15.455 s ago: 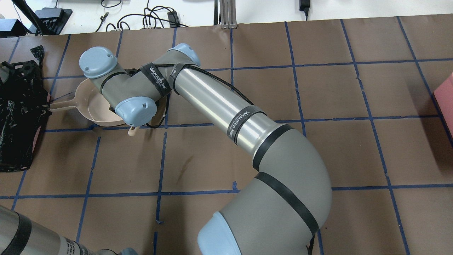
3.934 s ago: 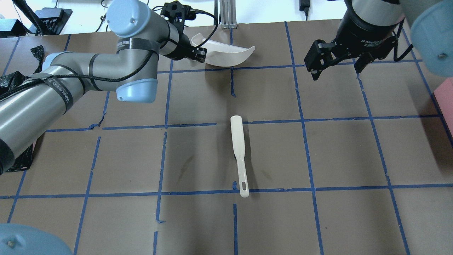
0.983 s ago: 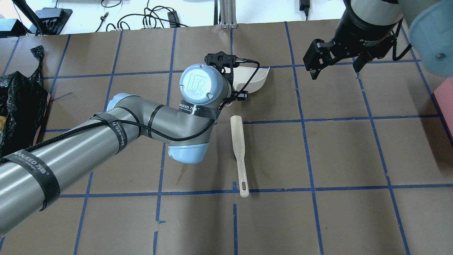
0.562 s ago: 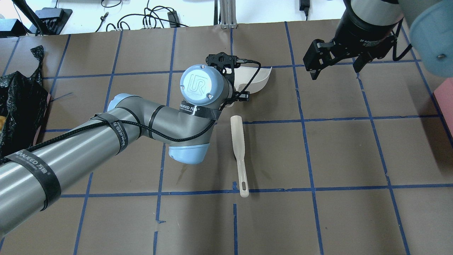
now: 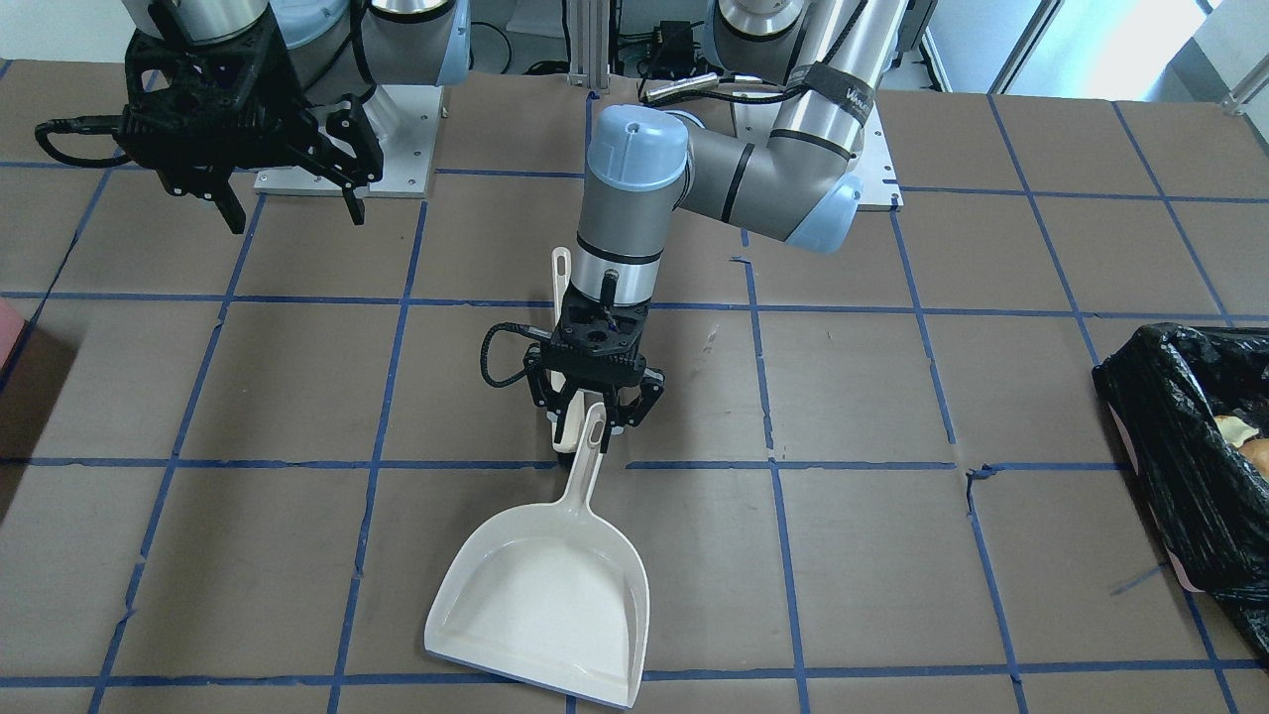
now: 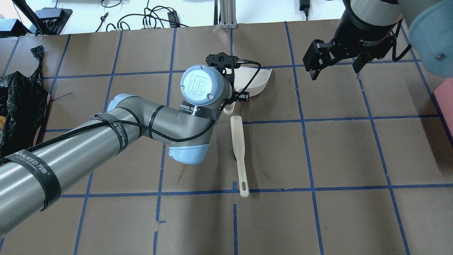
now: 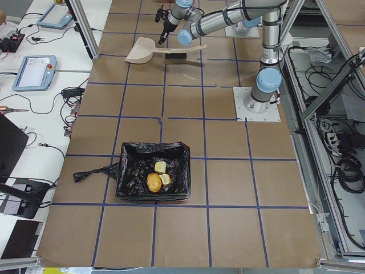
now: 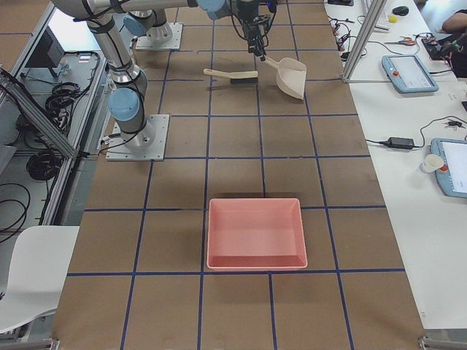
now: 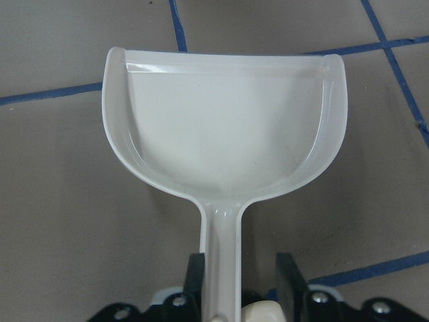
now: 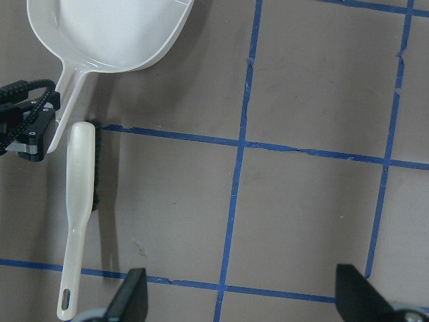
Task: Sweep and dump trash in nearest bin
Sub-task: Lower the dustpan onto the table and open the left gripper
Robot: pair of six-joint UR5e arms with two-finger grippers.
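The white dustpan lies flat and empty on the brown table, also seen in the left wrist view. My left gripper is open astride its handle, with a gap beside the right finger. The trash, two pale chunks and one orange lump, lies inside the black-lined bin, which stands at the table's left end. My right gripper is open, empty and raised; its wrist view shows only table, the dustpan and a brush.
A cream hand brush lies on the table just in front of the dustpan handle, also in the right wrist view. A pink tray stands at the table's right end. Blue tape lines grid the table.
Since 3.9 s ago my left arm has brought the dustpan from the far edge down onto the table by the brush. In the last second it shifted only slightly. The right arm has not moved.
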